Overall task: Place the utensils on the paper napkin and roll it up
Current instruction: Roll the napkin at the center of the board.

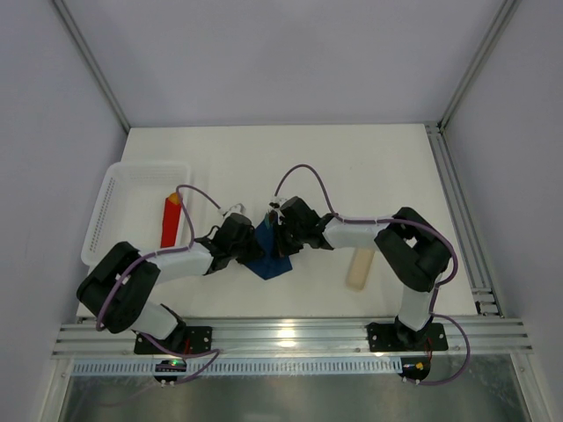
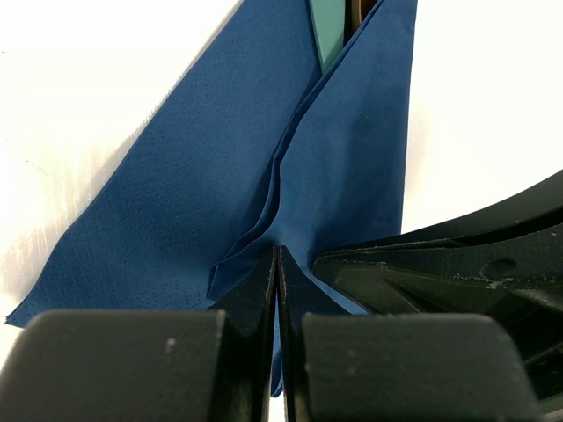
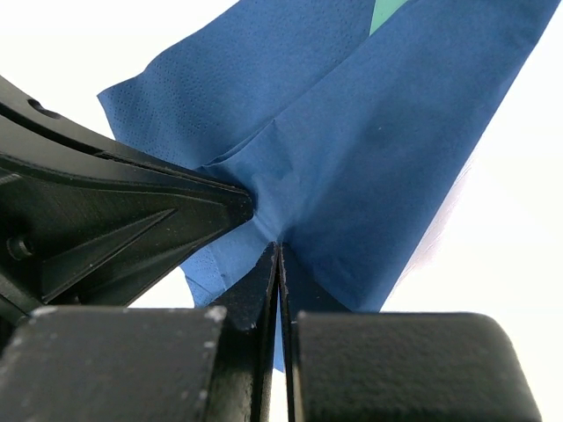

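My left claw (image 2: 277,257) is closed, and its two black fingers pinch a raised fold of the thin, dark navy-blue paper napkin (image 1: 269,262). My right claw (image 3: 280,251) is closed too, and it bites the same fold from the opposite side, so the two claws meet almost tip to tip. In each wrist view I see the black finger of the other claw pressed against the blue paper just beside my own. The napkin lies on the white tabletop (image 1: 352,167), in the near middle, between my two arms. Where I grip it, the paper is lifted into a ridge, and the sheet slopes away on both sides with small creases near my fingertips. At the far end of the fold a narrow teal-green strip (image 2: 327,31) shows in the gap between the two layers, with a thin dark line beside it; I cannot tell what these are. The utensils are partly hidden by the paper and the claws. On the left of the tabletop stands a white plastic basket with perforated walls (image 1: 106,211), and a red block with an orange tip (image 1: 170,221) lies at its right side. To the right of the napkin, well apart, a pale beige rounded bar (image 1: 361,268) lies flat near my right arm.
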Motion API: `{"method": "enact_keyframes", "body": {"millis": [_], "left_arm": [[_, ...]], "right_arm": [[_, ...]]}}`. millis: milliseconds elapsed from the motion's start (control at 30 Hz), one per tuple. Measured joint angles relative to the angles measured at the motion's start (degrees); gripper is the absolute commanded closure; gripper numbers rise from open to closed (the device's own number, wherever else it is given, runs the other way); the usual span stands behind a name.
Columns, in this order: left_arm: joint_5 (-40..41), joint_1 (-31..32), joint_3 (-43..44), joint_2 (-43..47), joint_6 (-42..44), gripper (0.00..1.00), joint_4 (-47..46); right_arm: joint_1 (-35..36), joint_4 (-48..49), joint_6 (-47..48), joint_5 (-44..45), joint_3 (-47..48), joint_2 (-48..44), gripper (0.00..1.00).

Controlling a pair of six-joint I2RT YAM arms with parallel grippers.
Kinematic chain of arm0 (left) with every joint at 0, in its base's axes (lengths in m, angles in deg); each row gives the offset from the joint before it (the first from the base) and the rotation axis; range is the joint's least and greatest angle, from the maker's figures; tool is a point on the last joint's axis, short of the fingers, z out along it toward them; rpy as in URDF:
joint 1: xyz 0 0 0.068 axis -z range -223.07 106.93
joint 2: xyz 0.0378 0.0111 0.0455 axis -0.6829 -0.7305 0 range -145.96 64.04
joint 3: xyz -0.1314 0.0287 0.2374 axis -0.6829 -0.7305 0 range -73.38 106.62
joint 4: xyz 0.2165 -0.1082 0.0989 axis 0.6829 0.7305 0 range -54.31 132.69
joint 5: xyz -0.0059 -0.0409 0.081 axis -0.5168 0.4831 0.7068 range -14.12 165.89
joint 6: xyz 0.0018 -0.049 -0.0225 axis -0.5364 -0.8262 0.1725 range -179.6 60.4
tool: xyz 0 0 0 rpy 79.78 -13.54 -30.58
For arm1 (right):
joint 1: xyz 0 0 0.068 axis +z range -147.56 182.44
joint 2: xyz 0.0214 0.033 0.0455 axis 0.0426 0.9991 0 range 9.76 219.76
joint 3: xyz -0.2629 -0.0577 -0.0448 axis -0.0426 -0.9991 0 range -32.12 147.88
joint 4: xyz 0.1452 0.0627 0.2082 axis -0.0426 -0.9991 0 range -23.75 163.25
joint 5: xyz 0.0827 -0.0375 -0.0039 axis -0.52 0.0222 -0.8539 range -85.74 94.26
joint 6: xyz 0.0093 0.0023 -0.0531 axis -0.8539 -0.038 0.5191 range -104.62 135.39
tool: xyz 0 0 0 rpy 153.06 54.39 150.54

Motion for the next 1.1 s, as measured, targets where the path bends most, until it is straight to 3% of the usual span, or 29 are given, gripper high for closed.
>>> {"method": "enact_keyframes", "body": {"millis": [333,500,867,1100], "left_arm": [[3.26,0.00,1.36,4.57,2.40,0.60,6.23],[6.95,0.00,1.88,11.17,3.13,0.48,11.96],[12.63,-1.18,2.56,19.80,2.60,0.45,26.32],[10.08,-6.58,-0.96,20.76,2.27,0.52,26.25]], "right_arm": [[0.35,0.00,-0.09,0.57,0.17,0.26,0.96],[0.57,-0.17,-0.15,0.63,0.57,0.50,0.97],[0.68,-0.17,-0.15,0.70,0.59,0.50,0.96],[0.68,-0.17,-0.15,0.70,0.59,0.50,0.96]]}}
